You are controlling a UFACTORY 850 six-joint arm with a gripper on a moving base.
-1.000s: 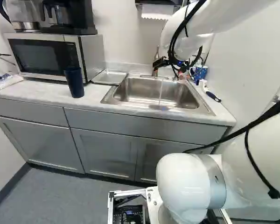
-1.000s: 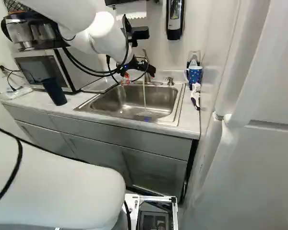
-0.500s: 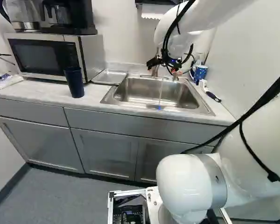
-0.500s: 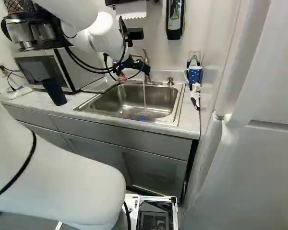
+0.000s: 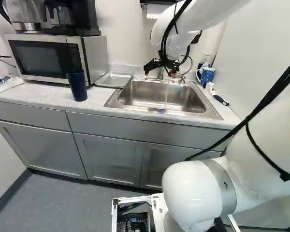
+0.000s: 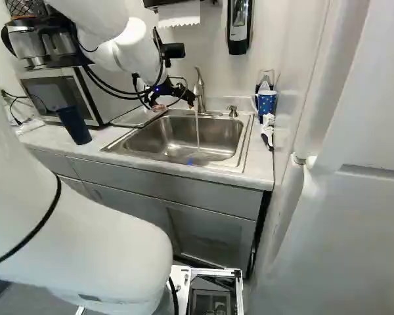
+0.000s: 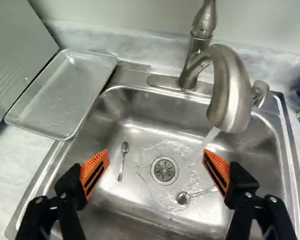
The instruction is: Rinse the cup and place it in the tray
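Cup [image 5: 77,86]: dark blue, stood upright on the counter [image 5: 43,100] in front of the microwave [image 5: 44,59], well apart from the sink; presumably parked there to be reached from above or the open side.
Gripper [image 7: 155,157]: poised over the sink, jaws spread wide and released, with nothing grasped; the cup has yet to be picked up.
Faucet [image 7: 231,92]: a stream of water [image 7: 209,137] is let fall into the basin, presumably so that rinsing can be done without the handle being touched.
Tray [image 7: 65,95]: laid flat between microwave and sink, likely so that a rinsed cup can be set down after a short carry.
Spoons: one [image 7: 122,161] lies beside the drain [image 7: 164,170], the other [image 7: 184,198] nearer the stream; both should be cleared by a lowered cup.
Mug [image 6: 266,102]: blue and patterned, kept beyond the sink's far corner; probably not the one meant.
Sink [image 7: 155,114]: open room is offered over the basin, but the spout overhangs it and could be struck.
Cup side: the microwave's corner is close behind, so a grip is best approached from the counter's front edge.
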